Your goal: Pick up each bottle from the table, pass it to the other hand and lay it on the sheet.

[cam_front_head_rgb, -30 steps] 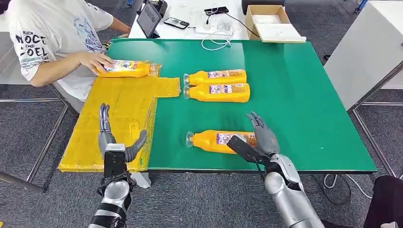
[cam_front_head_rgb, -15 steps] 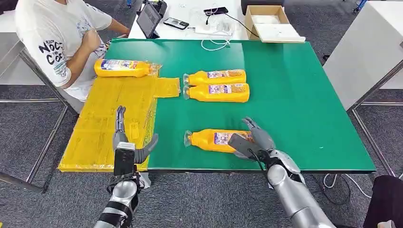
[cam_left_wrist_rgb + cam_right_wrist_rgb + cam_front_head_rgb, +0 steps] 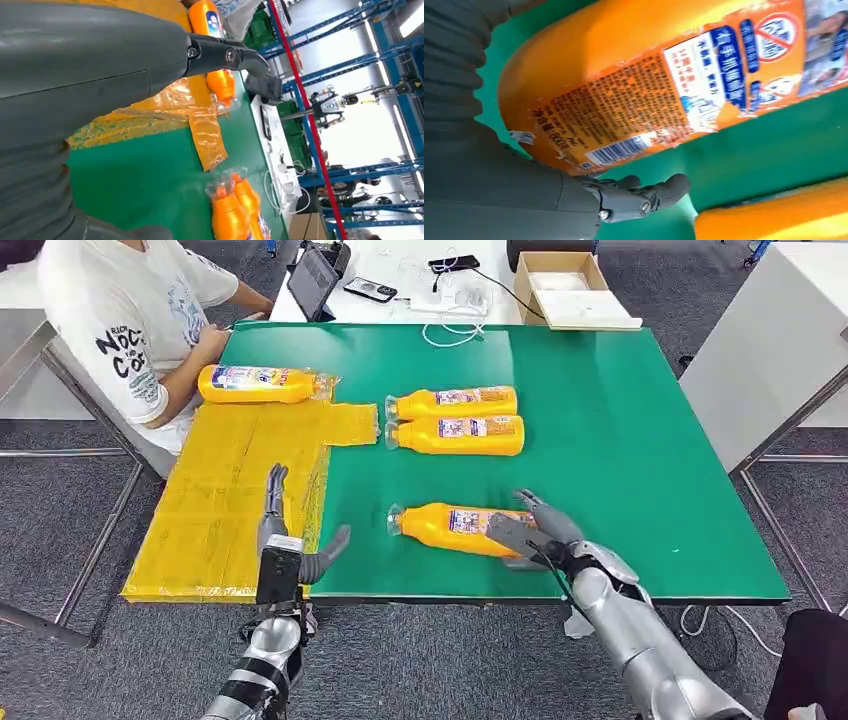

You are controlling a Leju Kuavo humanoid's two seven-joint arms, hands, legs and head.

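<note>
1. R hand (image 3: 535, 535) at the counter's (image 3: 620, 440) near edge, fingers (image 3: 528, 503) wrapped partly round the base end of the nearest bottle (image 3: 450, 528); bottle lies on its side on the green, cap toward the sheet (image 3: 240, 490). Grasp looks like it's closing, not lifted yet. Can't tell if grip is firm.
2. L hand (image 3: 290, 540) near the front edge where sheet meets green, fingers spread and released, holding nothing. Looks ready to receive the pass.
3. Mid-counter: two more bottles (image 3: 455, 420) side by side, touching, caps toward the sheet. Both on bare green, so not done.
4. Far corner of the sheet: one bottle (image 3: 260, 384) lying flat on it, so that one counts as done. A person (image 3: 130, 320) sits just beside that corner.
5. Tally, judging by layout: 1 of 4 placed, 1 in pick-up step, 2 untouched. Next for the near one: lift, hand over R to L, lay on sheet.
</note>
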